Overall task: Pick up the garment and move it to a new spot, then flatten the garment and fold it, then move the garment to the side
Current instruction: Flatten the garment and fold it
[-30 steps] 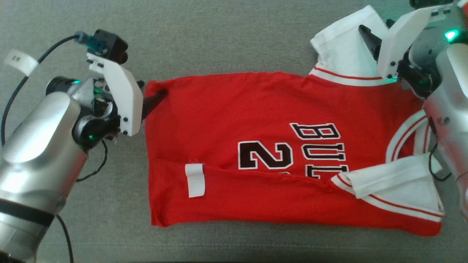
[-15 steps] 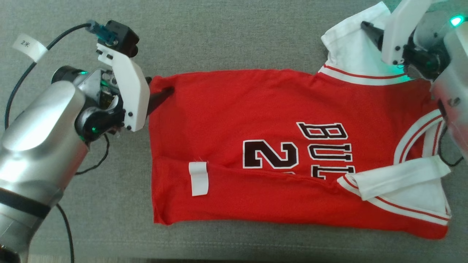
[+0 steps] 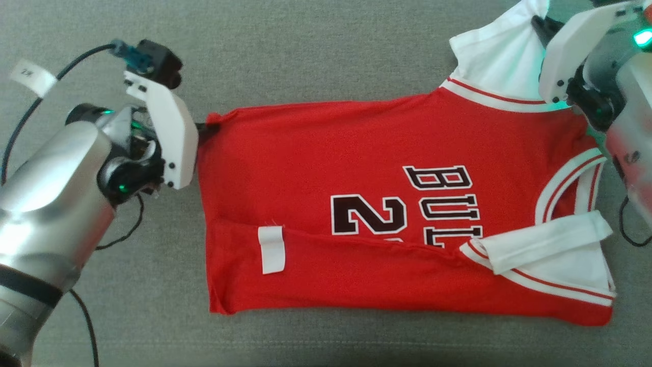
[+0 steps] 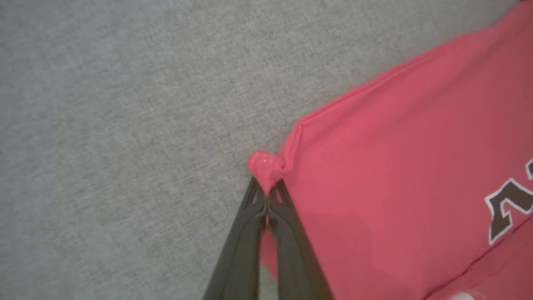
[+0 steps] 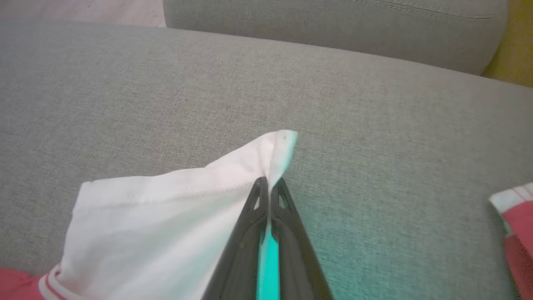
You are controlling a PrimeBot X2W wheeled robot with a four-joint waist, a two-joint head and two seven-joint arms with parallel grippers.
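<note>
Red shirt (image 3: 326,153) with white sleeves (image 3: 550,250) and red-and-white trim, lying spread sideways on a grey cushion (image 3: 305,51), hem toward the left and collar toward the right. The near long edge is folded up over the black lettering (image 3: 438,204) and bears a white tag (image 3: 271,250). The far hem corner (image 4: 264,164) and the far sleeve tip (image 5: 283,146) are bunched to points.

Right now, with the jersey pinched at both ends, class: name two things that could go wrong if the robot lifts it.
1. The left fingers grip only a small nub at the hem corner of the red jersey; it may slip.
2. The right fingers hold just the tip of the white sleeve, so lifting might stretch it and undo the folded near edge.
</note>
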